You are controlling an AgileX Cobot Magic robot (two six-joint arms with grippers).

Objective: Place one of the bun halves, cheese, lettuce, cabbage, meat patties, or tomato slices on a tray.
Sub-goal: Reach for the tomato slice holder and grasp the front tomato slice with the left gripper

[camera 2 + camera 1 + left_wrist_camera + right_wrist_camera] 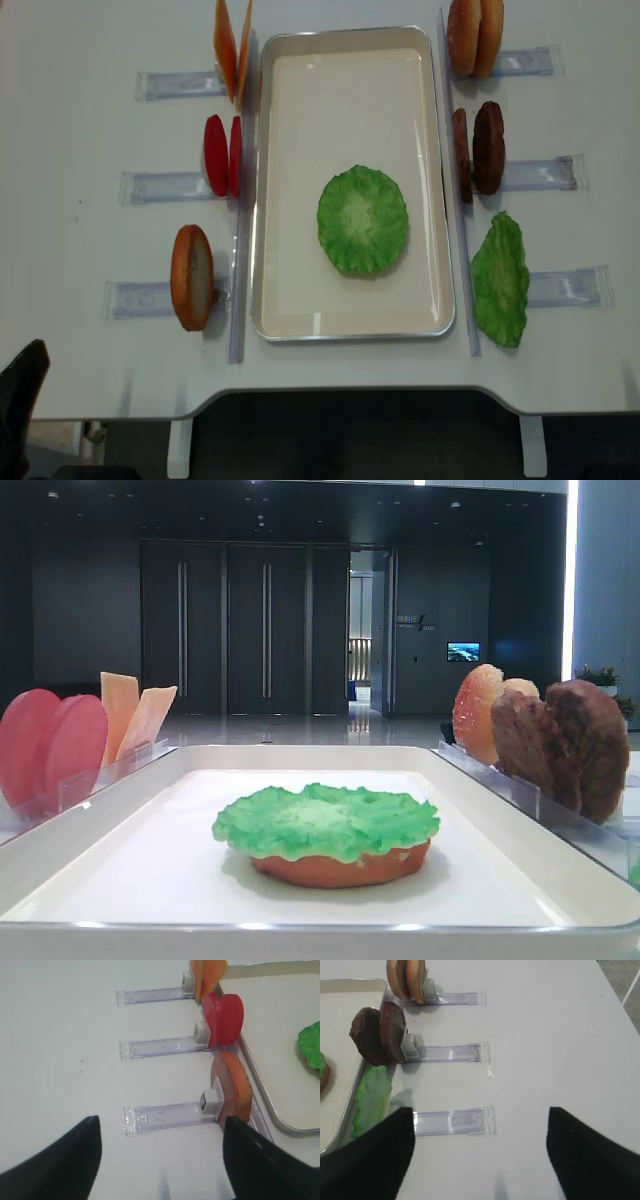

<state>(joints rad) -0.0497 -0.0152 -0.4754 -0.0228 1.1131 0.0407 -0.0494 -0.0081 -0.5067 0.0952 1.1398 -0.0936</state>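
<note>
Low front view: lettuce [326,821] lies on a bun half [340,866] mid-tray [150,810]; tomato slices [52,748] and cheese [133,718] stand left, meat patties [560,745] right.

Right wrist: right gripper [480,1147] spread wide, holding nothing, above a clear rack [454,1122]; second lettuce leaf [371,1100] beside the tray rim.

Left wrist: left gripper [160,1152] released, empty; upright bun half [232,1085] at rack end.

Overhead: lettuce central on tray.

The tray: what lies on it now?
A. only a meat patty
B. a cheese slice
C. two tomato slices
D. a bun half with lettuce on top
D: on the tray a green lettuce covers an orange bun half, seen under it in the low front view.
</note>
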